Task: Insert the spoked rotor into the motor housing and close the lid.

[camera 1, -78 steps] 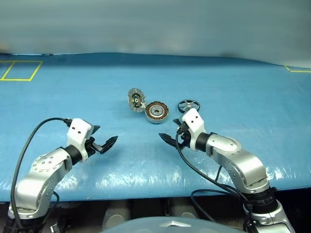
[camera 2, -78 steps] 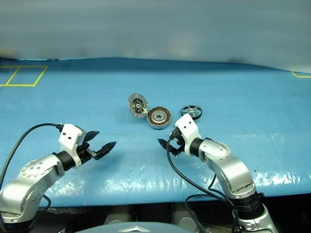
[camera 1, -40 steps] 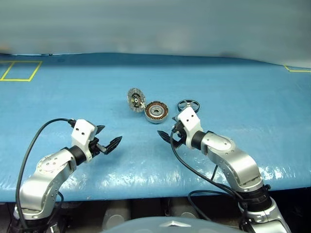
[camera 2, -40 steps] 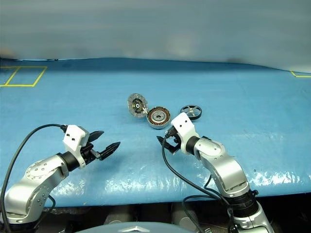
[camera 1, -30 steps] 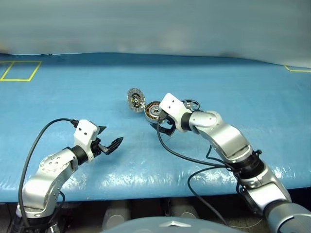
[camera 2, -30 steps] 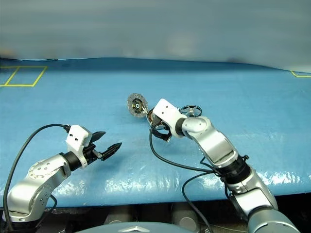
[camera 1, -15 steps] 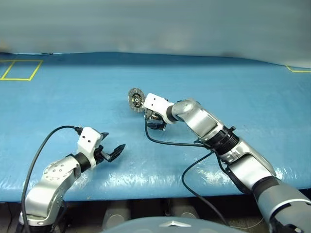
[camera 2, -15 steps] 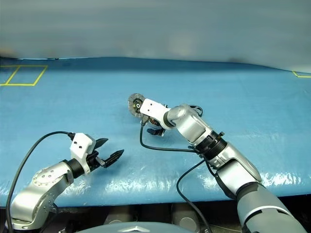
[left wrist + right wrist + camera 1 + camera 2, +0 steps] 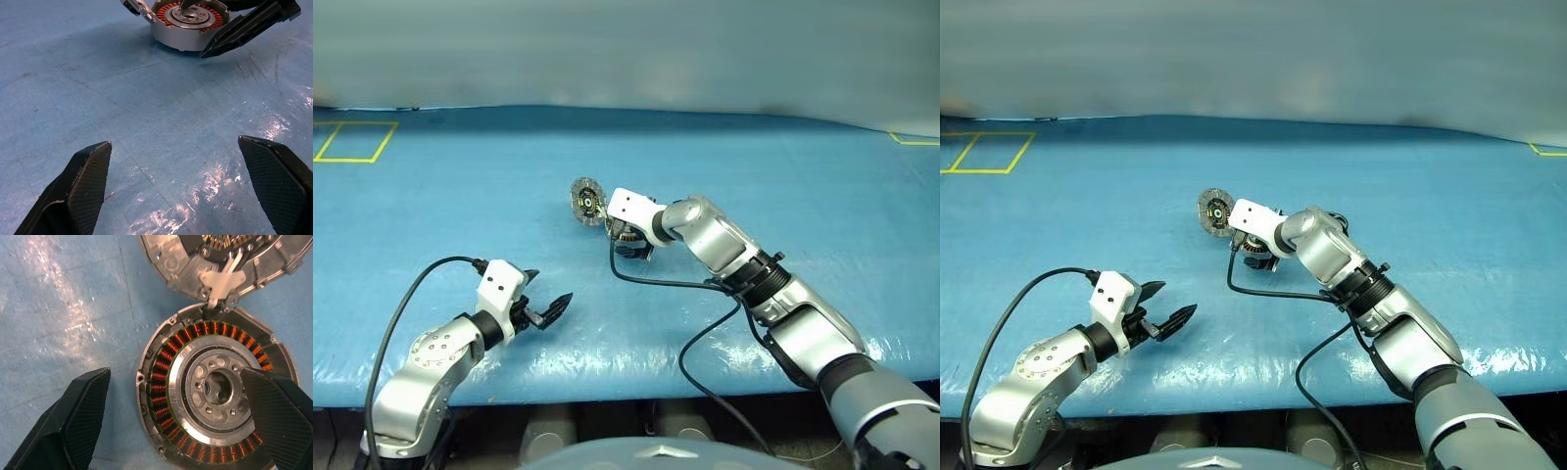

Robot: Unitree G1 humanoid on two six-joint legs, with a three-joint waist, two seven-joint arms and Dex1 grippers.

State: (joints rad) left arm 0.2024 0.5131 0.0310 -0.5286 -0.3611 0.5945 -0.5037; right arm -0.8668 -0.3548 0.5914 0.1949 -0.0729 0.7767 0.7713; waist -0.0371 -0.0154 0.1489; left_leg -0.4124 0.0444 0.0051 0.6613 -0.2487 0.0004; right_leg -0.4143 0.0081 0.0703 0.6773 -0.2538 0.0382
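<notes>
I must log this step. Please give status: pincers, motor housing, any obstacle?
Both pincers open, empty. Right pincer above motor housing, lid open beside it. Left pincer apart, over the table. No obstacle seen.

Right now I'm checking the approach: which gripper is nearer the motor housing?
Right. The right gripper hangs directly over the motor housing, jaws open. The left gripper sits well short of it over the blue mat.

The motor housing [image 9: 215,396] is seen lying flat, copper windings ringed around a silver centre. The lid [image 9: 588,201] is tilted open at its ten o'clock edge, inner face shown.
</notes>
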